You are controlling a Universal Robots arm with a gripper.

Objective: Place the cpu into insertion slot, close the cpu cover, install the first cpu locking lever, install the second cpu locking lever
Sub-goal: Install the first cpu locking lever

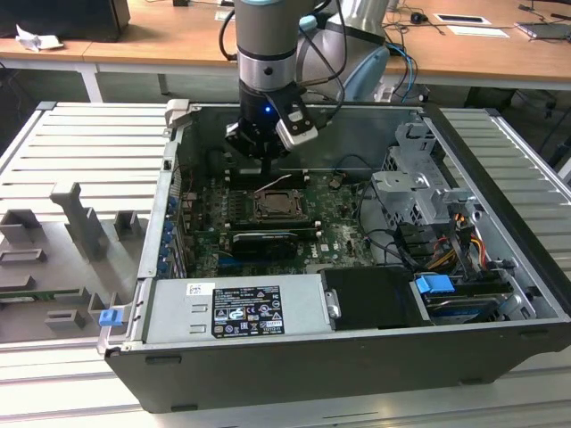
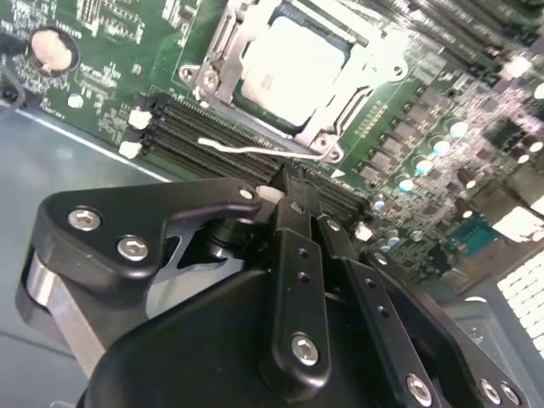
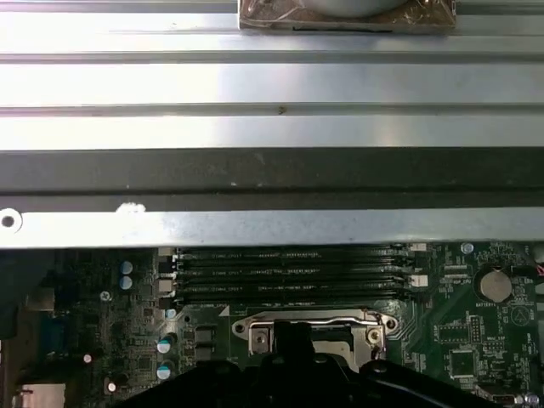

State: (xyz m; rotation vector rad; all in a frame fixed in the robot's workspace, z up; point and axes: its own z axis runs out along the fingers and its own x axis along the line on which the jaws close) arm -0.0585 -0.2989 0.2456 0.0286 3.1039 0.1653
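The cpu (image 2: 293,64), a pale silvery square, lies in the insertion slot (image 1: 272,207) on the green board inside the open computer case. The cpu cover (image 2: 340,127), a silvery frame, lies down around it. A thin wire locking lever (image 2: 246,150) stands loose over the black memory slots, raised at a slant in the exterior view (image 1: 278,183). My gripper (image 2: 285,180) hangs just above the slot's far side (image 1: 268,165), fingers shut with nothing between them, tips close to the lever. The slot's metal rim (image 3: 310,327) shows past the dark fingers in the first wrist view.
Black memory slots (image 3: 289,272) run between the socket and the case's metal wall (image 3: 272,110). A drive cage (image 1: 415,192) and cables (image 1: 464,245) fill the exterior view's right; the power supply (image 1: 236,308) sits in front. Grey fixtures (image 1: 80,223) stand outside the case.
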